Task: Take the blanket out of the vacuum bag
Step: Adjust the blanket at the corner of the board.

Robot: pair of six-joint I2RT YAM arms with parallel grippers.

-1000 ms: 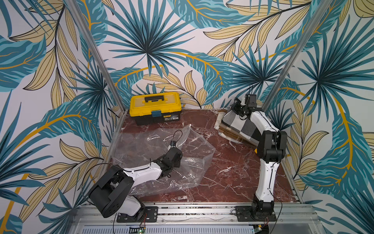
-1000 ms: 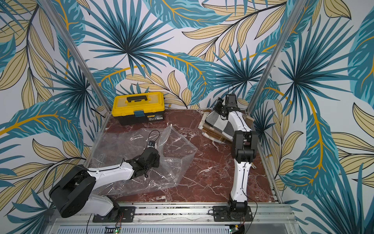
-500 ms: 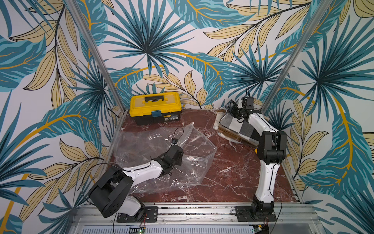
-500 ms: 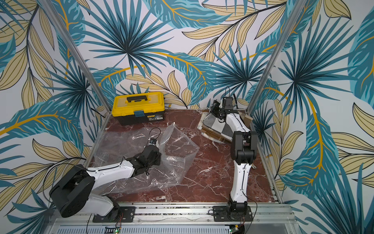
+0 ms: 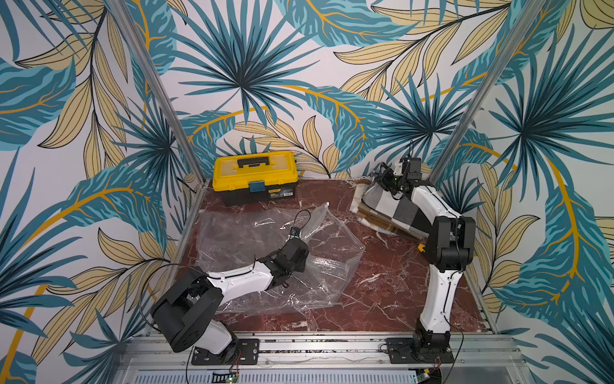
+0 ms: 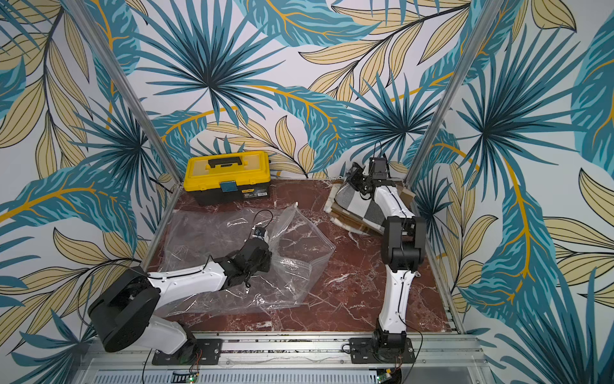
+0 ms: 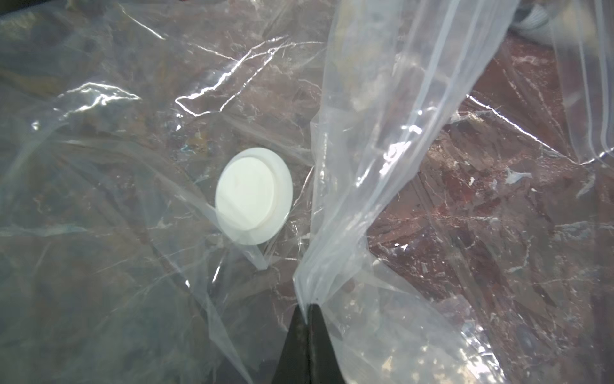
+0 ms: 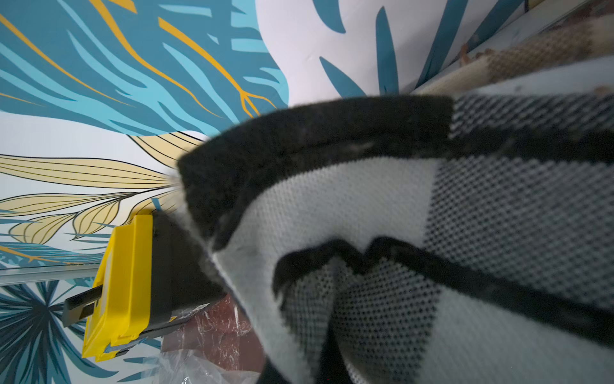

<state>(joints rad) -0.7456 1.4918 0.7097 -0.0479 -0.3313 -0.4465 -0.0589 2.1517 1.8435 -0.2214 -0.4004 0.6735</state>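
**Two pinches: plastic in my left, cloth in my right**

My left gripper (image 7: 308, 319) is pressed together on a raised fold of the vacuum bag (image 7: 99, 166). In the left wrist view the clear plastic rises straight out of my black fingertips (image 7: 319, 335). The round white valve (image 7: 254, 196) lies flat just beside that fold. In both top views the bag sprawls crinkled over my left side of the red marble table (image 5: 382, 289), and the marble veins show through it. My left arm rests across the bag's near part.

My right gripper (image 5: 388, 182) is up in the far right corner, closed on a top edge of the black, white and grey checked blanket (image 5: 395, 209). The cloth peaks up toward it. In the right wrist view bunched fabric fills much of the frame and hides my fingers.

The blanket sits outside the bag and apart from it, close to the back wall. A yellow toolbox (image 5: 254, 176) stands against that wall, just beyond the bag's far edge.
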